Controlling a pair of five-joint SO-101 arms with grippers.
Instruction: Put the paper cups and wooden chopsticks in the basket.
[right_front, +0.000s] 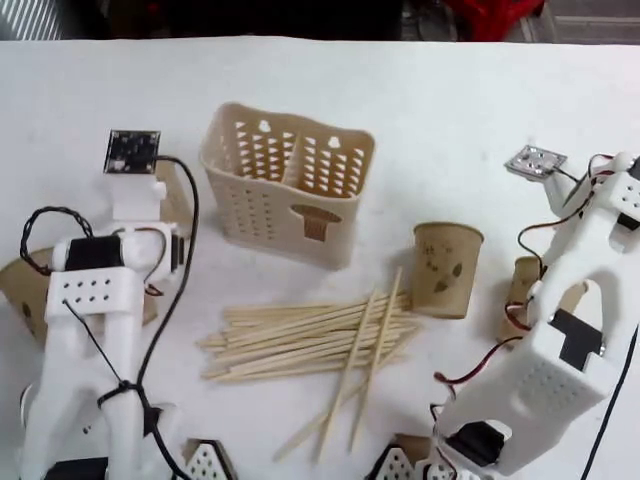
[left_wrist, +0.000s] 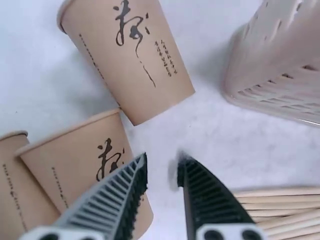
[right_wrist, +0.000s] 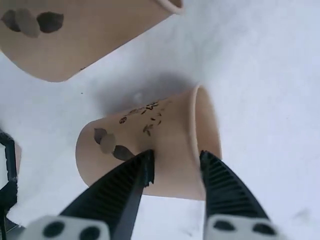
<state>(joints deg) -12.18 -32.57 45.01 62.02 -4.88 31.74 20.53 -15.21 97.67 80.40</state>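
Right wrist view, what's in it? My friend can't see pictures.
The right arm's open black pincer hangs close over a tan paper cup printed with leaves. A second leafy cup sits just beyond it, both on a white table.

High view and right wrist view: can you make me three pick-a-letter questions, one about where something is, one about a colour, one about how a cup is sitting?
1. Where are the chopsticks? A. on the table in front of the basket B. inside the basket C. on the floor
2. What colour is the basket? A. blue B. cream C. black
3. How is the cup by the right hand? A. standing upright B. squashed flat C. lying on its side
Answers: 1 A, they lie piled there; 2 B, its walls are cream; 3 C, its mouth faces sideways.
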